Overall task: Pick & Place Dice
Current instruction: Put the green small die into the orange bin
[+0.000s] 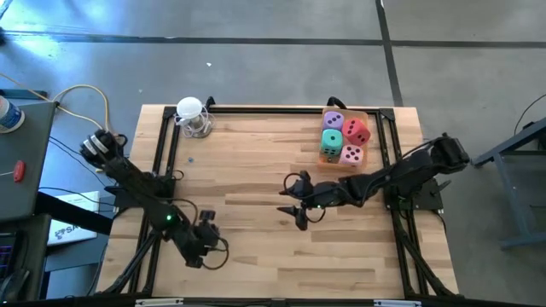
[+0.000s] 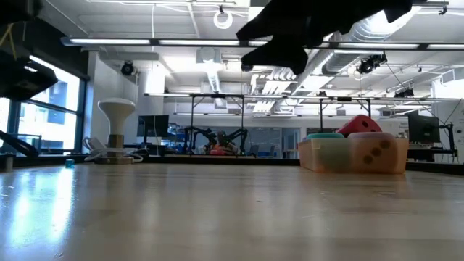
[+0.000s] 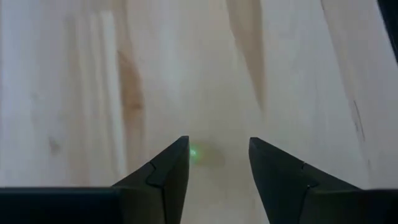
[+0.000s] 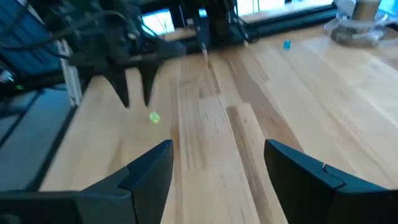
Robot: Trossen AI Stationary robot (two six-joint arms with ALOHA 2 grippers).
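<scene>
The four dice (image 1: 343, 136) sit packed together in a clear tray (image 1: 373, 115) at the tabletop's (image 1: 256, 153) far right corner. The right hand (image 1: 293, 207) hovers mid-table, well apart from them, fingers parted and empty. The left hand (image 1: 205, 243) hangs near the front edge, half open, holding nothing. The dice are cubes, with no long axis.

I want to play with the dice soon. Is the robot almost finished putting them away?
It looks nearly done. All four dice, purple, red, green and pink, sit in the clear bin at the table's far right corner. Nothing is in hand: the left claw and right claw are both open and empty over bare wood. No dice are left out.
</scene>
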